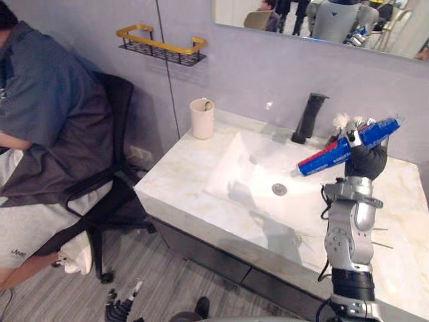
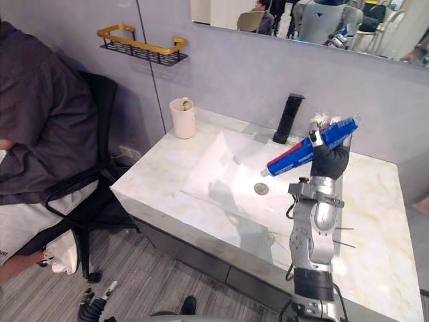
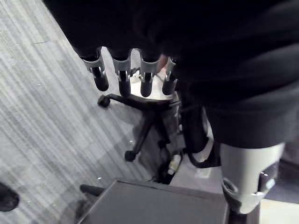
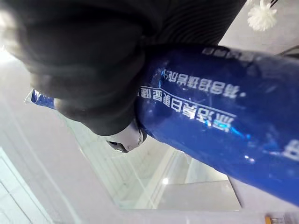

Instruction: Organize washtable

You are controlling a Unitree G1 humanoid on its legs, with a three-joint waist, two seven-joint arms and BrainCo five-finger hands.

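Observation:
My right hand (image 1: 367,161) is raised over the right side of the white sink basin (image 1: 255,168), shut on a blue toothpaste tube (image 1: 345,147) with a red stripe. The tube tilts, with its cap end pointing down-left toward the basin. In the right wrist view the tube (image 4: 219,126) runs through the dark-covered hand (image 4: 84,70). A cream cup (image 1: 202,118) stands at the back left of the marble counter (image 1: 174,181). My left hand (image 3: 124,74) hangs low beside the counter, above the floor, with its fingers straight and nothing in them.
A black faucet (image 1: 309,117) stands behind the basin, with a white fluffy item (image 1: 343,121) beside it. A gold-railed shelf (image 1: 161,45) hangs on the wall. A person sits on a black office chair (image 1: 110,194) left of the counter. A mirror (image 1: 322,20) is above.

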